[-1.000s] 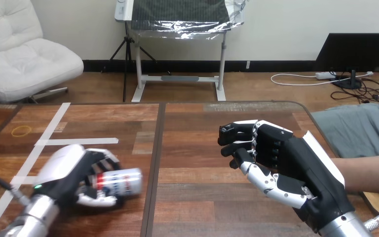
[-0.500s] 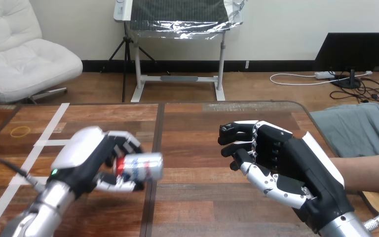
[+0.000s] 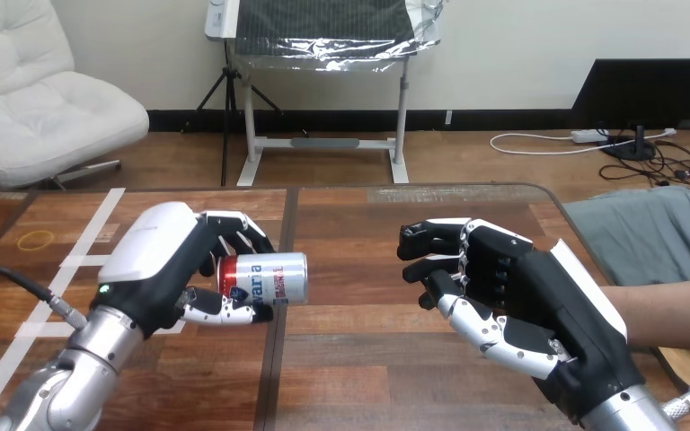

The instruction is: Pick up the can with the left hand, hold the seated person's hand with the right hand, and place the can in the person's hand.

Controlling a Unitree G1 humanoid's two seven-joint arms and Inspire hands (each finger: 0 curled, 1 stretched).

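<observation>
1. The robot's left hand (image 3: 166, 269) is over the left half of the wooden table (image 3: 350, 359), its fingers and thumb curled round a can (image 3: 269, 277).
2. The can lies on its side in that grasp, its free end pointing right, near the table's middle seam.
3. The robot's right hand (image 3: 539, 301) is over the table's right half, its thumb side toward the camera, apart from the can.
4. The person's forearm (image 3: 674, 310) comes in from the right edge and passes behind the right hand. I cannot tell whether that hand grips anything.
</observation>
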